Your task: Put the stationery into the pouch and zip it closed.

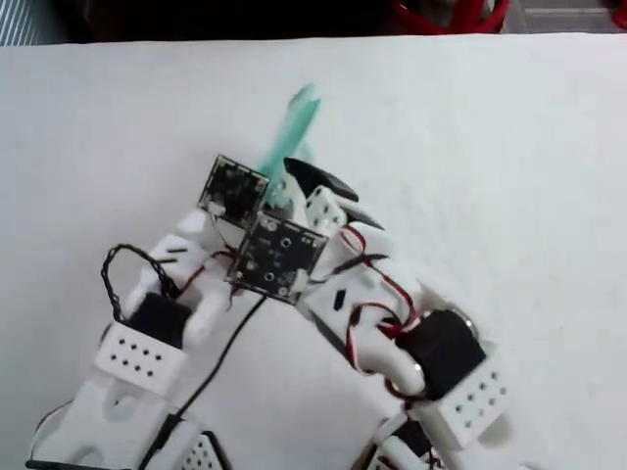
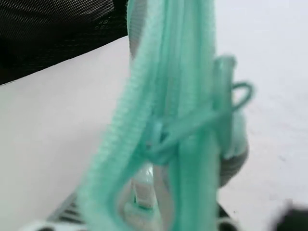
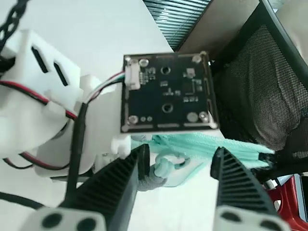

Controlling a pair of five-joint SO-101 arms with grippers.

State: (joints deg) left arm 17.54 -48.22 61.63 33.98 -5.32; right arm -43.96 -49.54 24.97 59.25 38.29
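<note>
Two arms meet just left of centre in the high view, on a white bench (image 1: 509, 147). Left arm comes up from lower left, right arm from lower right; each carries a dark circuit board at the wrist.

Pouch (image 1: 297, 122): mint-green, seen edge-on, slanting from the meeting point of the arms up toward the upper middle of the frame. Its lower end sits at the left tool (image 1: 274, 196). That tool appears pinched on the pouch, but the fabric hides most of its fingers. Left wrist view: the zipper edge (image 2: 130, 120) runs very close past the lens. A green pull tab with a small loop (image 2: 240, 94) sticks out from the side. Blurred; cannot tell how far the zip is drawn.

Right tool (image 3: 182, 159): black toothed jaws spread apart, nothing between them gripped. They straddle the pouch's zipper end. The pull loop (image 3: 166, 166) lies just beside one jaw tip; cannot tell whether it touches. A grey rounded part (image 3: 150, 183) sits directly under the loop. The left arm's board (image 3: 168, 91) hangs directly above the pouch as this camera sees it.

Surroundings:
- Red and black wires (image 1: 377, 304) loop along the right arm.
- A black cable (image 1: 230, 343) trails from between the boards toward the bottom edge.
- A black mesh chair back (image 3: 269, 96) stands beyond the bench.
- A red object (image 1: 451, 15) shows at the top edge, right of centre.
</note>
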